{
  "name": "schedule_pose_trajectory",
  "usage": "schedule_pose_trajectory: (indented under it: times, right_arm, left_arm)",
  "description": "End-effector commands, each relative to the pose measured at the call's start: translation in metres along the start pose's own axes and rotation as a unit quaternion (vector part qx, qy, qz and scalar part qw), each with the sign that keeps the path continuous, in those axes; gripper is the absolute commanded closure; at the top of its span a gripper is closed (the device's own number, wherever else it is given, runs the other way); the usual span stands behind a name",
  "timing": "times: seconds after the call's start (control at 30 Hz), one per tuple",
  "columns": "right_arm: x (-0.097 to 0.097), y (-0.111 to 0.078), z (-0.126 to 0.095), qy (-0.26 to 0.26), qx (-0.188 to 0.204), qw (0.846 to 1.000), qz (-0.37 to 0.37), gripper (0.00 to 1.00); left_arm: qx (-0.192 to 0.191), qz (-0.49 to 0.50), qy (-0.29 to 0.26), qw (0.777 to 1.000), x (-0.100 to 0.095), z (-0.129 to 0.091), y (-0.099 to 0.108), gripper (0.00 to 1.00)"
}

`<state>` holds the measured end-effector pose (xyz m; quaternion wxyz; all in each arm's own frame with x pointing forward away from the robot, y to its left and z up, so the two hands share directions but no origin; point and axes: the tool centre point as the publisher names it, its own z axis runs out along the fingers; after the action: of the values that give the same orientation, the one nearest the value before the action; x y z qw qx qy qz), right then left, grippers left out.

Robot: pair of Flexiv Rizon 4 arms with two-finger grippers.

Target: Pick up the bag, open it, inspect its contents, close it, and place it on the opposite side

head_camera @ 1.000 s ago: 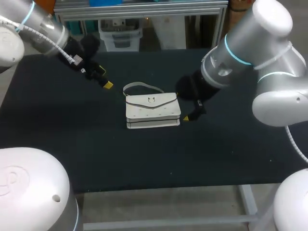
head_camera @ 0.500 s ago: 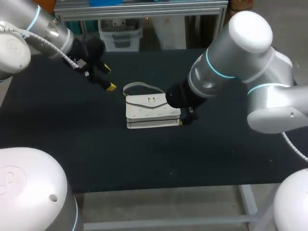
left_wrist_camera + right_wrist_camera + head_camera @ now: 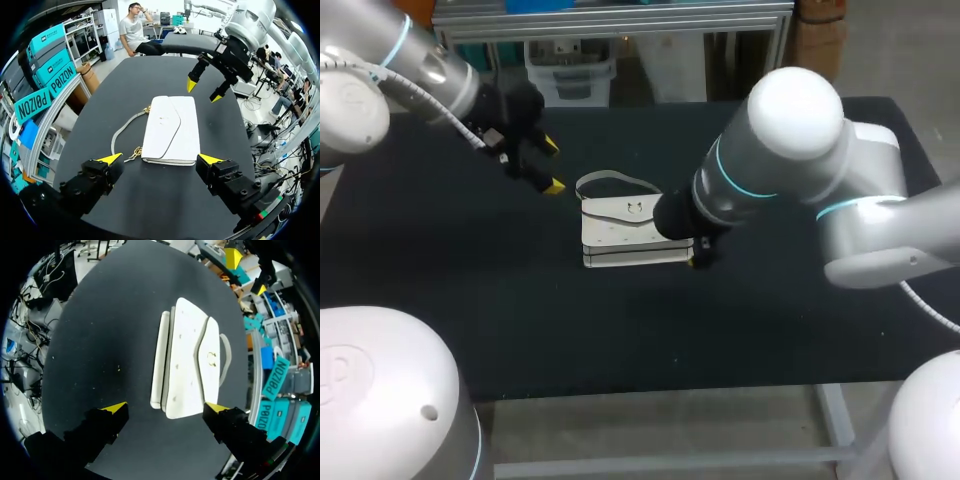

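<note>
Bag (image 3: 620,235) is lying flat on the desk (image 3: 470,270), roughly mid-frame and a touch above centre in the head view. Its flap (image 3: 207,360) is shut and the strap (image 3: 605,180) loops out toward the upper left. Nothing's holding it yet. The right arm comes in from the right side and covers the bag's right end. From its wrist cam, the right hand (image 3: 166,407) has its fingers spread wide with that near end lying between them and the rest stretching out ahead. It isn't clamped on anything, and I can't tell how high it's hovering. My guess is the wide spread is so it can drop over the body and pinch it for the pick-up. The left hand (image 3: 552,166) hangs at the upper left, just off the strap loop, fingers also well apart and empty, with the bag straight ahead of it. It's probably parked there to be ready for the strap or flap once the bag's lifted, since opening it looks like a two-hand job.
</note>
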<state>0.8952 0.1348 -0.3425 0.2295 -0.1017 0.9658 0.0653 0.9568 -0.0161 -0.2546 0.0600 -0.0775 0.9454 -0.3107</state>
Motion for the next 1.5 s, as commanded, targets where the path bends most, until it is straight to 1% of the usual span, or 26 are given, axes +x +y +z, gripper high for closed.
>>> schedule_pose_trajectory:
  times: [0.03, 0.3, 0.37, 0.4, 0.47, 0.53, 0.73, 0.83, 0.9, 0.97, 1.03, 1.23, 1.3, 1.33, 1.4, 1.47, 1.5]
  right_arm:
    - [-0.001, 0.006, 0.010, -0.017, 0.018, 1.000, 0.001, 0.00]
    - [-0.007, 0.000, 0.024, -0.028, 0.037, 0.999, 0.005, 0.00]
    - [-0.009, -0.001, 0.027, -0.030, 0.037, 0.999, 0.007, 0.07]
    - [-0.010, -0.001, 0.029, -0.031, 0.038, 0.999, 0.007, 0.12]
    - [-0.012, 0.000, 0.034, -0.031, 0.039, 0.999, 0.008, 0.17]
    - [-0.014, 0.000, 0.037, -0.032, 0.043, 0.999, 0.009, 0.16]
    - [-0.022, 0.002, 0.044, -0.039, 0.044, 0.998, 0.010, 0.23]
    - [-0.024, 0.002, 0.048, -0.041, 0.045, 0.998, 0.011, 0.31]
    - [-0.026, 0.003, 0.049, -0.043, 0.047, 0.998, 0.012, 0.42]
    - [-0.027, 0.004, 0.049, -0.046, 0.048, 0.998, 0.012, 0.50]
    - [-0.029, 0.005, 0.050, -0.047, 0.049, 0.998, 0.011, 0.52]
    - [-0.030, 0.007, 0.055, -0.047, 0.050, 0.998, 0.007, 0.54]
    - [-0.029, 0.007, 0.057, -0.045, 0.050, 0.998, 0.006, 0.57]
    - [-0.028, 0.008, 0.057, -0.044, 0.050, 0.998, 0.006, 0.61]
    - [-0.026, 0.008, 0.058, -0.043, 0.050, 0.998, 0.005, 0.74]
    - [-0.023, 0.008, 0.057, -0.042, 0.050, 0.998, 0.005, 0.83]
    - [-0.022, 0.008, 0.057, -0.042, 0.050, 0.998, 0.005, 0.89]
  left_arm:
    - [-0.001, 0.011, 0.007, 1.000, -0.003, 0.005, -0.002, 0.00]
    - [-0.002, 0.034, 0.019, 0.999, 0.000, 0.008, -0.001, 0.00]
    - [-0.001, 0.037, 0.022, 0.999, 0.001, 0.009, 0.000, 0.00]
    - [-0.002, 0.038, 0.024, 0.999, 0.002, 0.009, 0.000, 0.00]
    - [-0.004, 0.043, 0.027, 0.999, 0.003, 0.011, 0.001, 0.00]
    - [-0.009, 0.046, 0.029, 0.998, 0.004, 0.012, 0.002, 0.00]
    - [-0.015, 0.050, 0.034, 0.998, 0.004, 0.016, 0.003, 0.00]
    - [-0.016, 0.052, 0.036, 0.998, 0.003, 0.017, 0.005, 0.00]
    - [-0.017, 0.053, 0.038, 0.998, 0.003, 0.018, 0.005, 0.00]
    - [-0.019, 0.054, 0.040, 0.998, 0.002, 0.018, 0.006, 0.00]
    - [-0.020, 0.055, 0.042, 0.997, 0.002, 0.019, 0.007, 0.00]
    - [-0.025, 0.060, 0.048, 0.997, 0.000, 0.021, 0.008, 0.00]
    - [-0.027, 0.064, 0.050, 0.996, 0.000, 0.022, 0.008, 0.00]
    - [-0.028, 0.067, 0.051, 0.996, 0.000, 0.022, 0.008, 0.00]
    - [-0.029, 0.072, 0.053, 0.996, 0.000, 0.022, 0.008, 0.00]
    - [-0.029, 0.079, 0.056, 0.995, 0.000, 0.023, 0.008, 0.00]
    - [-0.030, 0.083, 0.057, 0.995, 0.000, 0.023, 0.008, 0.00]
